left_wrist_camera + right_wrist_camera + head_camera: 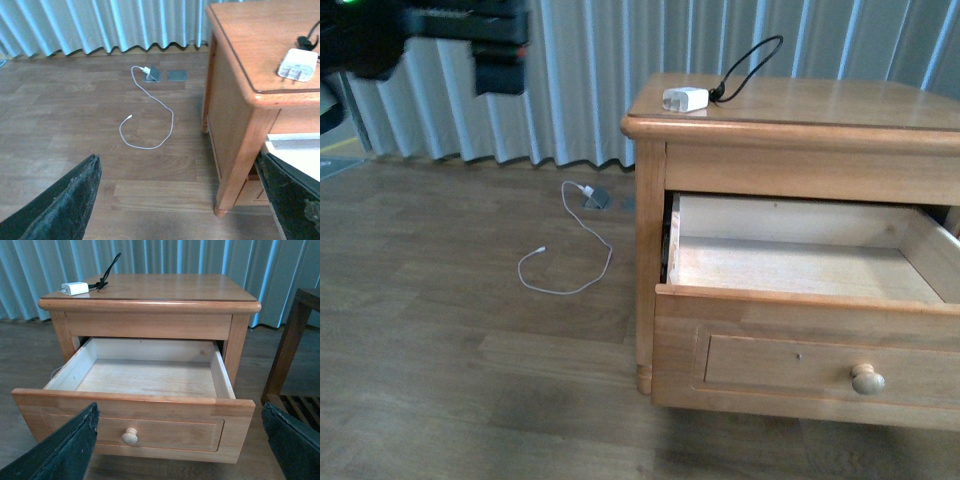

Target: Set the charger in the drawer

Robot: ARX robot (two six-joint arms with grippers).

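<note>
The white charger (pixel 685 99) with its black looped cable (pixel 750 62) lies on the top of the wooden nightstand, near its left front corner. It also shows in the left wrist view (pixel 298 65) and the right wrist view (pixel 75 288). The drawer (pixel 800 330) is pulled out, its pale interior (pixel 150 375) empty, with a round knob (pixel 130 436) on its front. My left gripper (pixel 180 200) is open, up and to the left of the nightstand above the floor. My right gripper (pixel 180 440) is open, in front of the drawer front.
A long thin white cable (pixel 567 255) with a white plug lies looped on the wooden floor left of the nightstand, by floor sockets (pixel 176 76). Pleated curtains (pixel 580 80) hang behind. A dark wooden rack (pixel 295 355) stands to the right of the nightstand.
</note>
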